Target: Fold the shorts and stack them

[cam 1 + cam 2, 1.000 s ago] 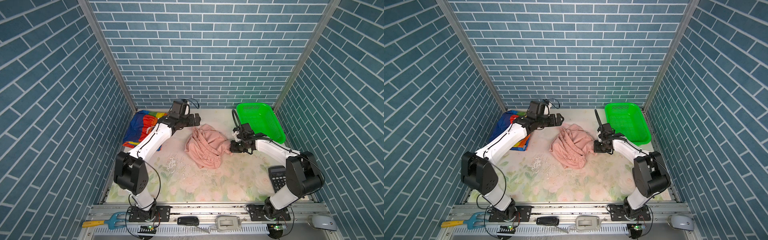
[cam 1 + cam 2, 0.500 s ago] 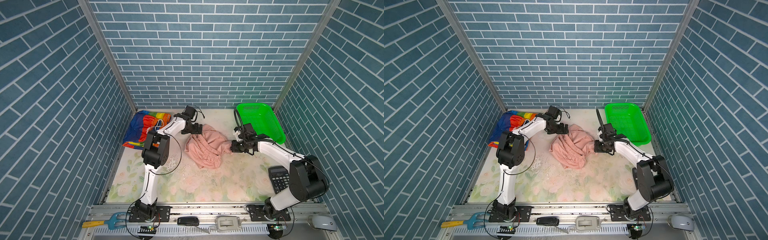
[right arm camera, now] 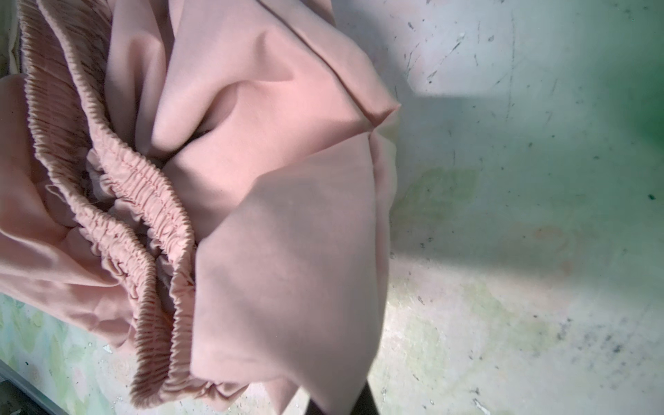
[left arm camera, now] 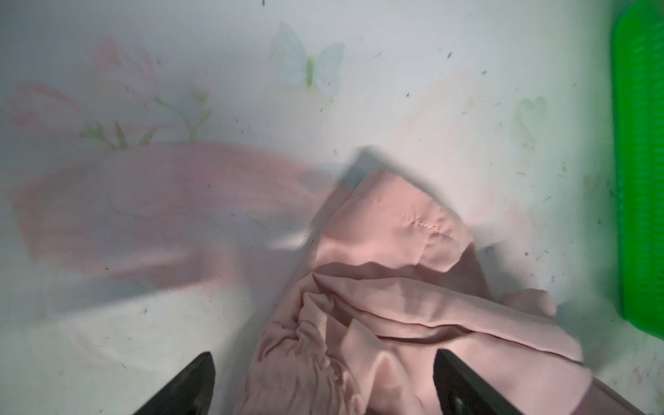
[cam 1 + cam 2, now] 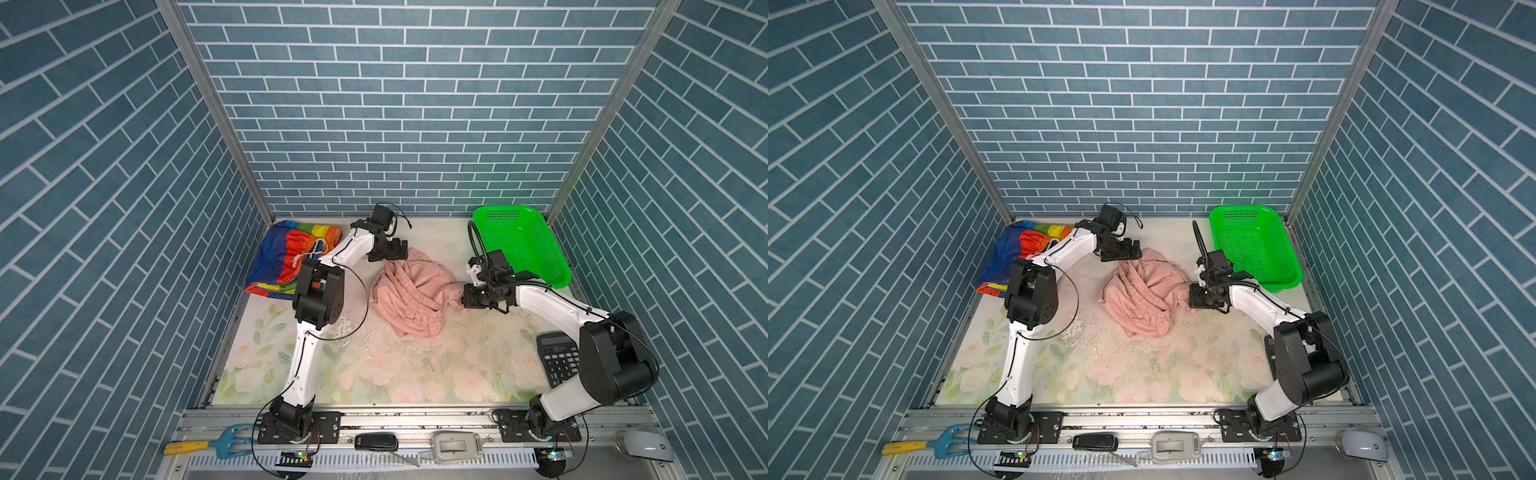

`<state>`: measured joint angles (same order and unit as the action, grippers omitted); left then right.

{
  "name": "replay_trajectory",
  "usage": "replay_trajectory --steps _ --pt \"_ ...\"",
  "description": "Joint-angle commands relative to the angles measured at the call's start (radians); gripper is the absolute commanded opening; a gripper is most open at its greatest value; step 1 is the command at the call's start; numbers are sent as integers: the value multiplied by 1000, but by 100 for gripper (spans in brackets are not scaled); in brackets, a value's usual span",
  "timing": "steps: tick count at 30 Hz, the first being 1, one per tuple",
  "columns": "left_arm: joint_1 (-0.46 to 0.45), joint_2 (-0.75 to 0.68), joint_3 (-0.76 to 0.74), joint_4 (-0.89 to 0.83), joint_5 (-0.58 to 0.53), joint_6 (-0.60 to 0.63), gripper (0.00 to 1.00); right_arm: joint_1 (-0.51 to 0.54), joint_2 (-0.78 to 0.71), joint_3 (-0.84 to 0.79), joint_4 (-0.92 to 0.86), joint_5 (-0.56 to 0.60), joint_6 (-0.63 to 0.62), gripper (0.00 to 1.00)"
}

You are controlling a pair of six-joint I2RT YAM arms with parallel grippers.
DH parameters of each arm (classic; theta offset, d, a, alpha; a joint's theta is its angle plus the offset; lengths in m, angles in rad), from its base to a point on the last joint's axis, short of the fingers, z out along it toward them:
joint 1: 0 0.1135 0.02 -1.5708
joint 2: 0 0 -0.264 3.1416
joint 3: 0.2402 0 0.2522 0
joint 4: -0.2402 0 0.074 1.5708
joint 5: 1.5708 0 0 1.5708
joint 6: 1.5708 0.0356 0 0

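- Step in hand: opening out the pink shorts [image 5: 409, 297]; they lie in a crumpled heap mid-table, elastic waistband bunched and turned toward the front; no fold made yet, by my reading.
- Right gripper [image 5: 467, 296]: jaws clenched on a fold at the heap's right edge; the right wrist view shows cloth running down into the fingers.
- Left gripper [image 5: 390, 254]: jaws released and wide, poised at the heap's far-left corner; the left wrist view shows cloth between the fingers, nothing pinched.
- Next move, judged: left jaws close on that corner; then both arms pull apart to spread the cloth flat; waistband needs locating first.
- Rainbow shorts [image 5: 286, 259]: far-left corner of the table [image 5: 374, 365], drawstring on top, well apart from the pink pair; likely the stack site; only two pairs show.
- Surroundings: green basket [image 5: 523, 249] empty, far right, just behind the right gripper; calculator [image 5: 557, 361] front right, partly behind the right arm; neither obstructs the spread, though the basket limits rightward pull.
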<state>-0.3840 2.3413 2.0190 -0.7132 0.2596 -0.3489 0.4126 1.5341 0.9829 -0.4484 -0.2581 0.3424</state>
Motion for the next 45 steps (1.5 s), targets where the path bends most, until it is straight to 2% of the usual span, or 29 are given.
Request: replay_trajectory --steps 1,3,9,16,18,26,31,35,39,42,45 --pt "23 -1 2 -41 5 -21 94 3 -29 -9 1 0 -22 0" --pt "28 -9 -13 -23 15 -32 90 3 -28 -13 8 0 -22 0" --pt "31 -22 -37 31 55 -51 59 3 -19 -24 26 -4 -14 0" --pt "31 -39 -44 52 85 -55 13 2 -22 -39 39 -9 -4 0" --pt "36 -66 -35 37 76 -47 4 2 -25 -38 31 -2 -10 0" --pt "129 -266 58 -52 15 5 0 -58 -85 77 -63 18 -57 0" --pt "201 -417 45 -38 19 18 0 -102 -137 190 -121 56 -82 0" --pt "247 -541 -32 40 78 4 0 -121 -202 227 -103 95 -73 0" --pt "274 -656 -192 190 102 -7 2 -139 -192 237 -98 99 -71 0" --pt "299 -677 -252 227 134 -22 3 -150 -158 262 -111 85 -66 0" --pt "307 -680 -241 239 178 -32 3 -165 -158 328 -123 80 -54 0"
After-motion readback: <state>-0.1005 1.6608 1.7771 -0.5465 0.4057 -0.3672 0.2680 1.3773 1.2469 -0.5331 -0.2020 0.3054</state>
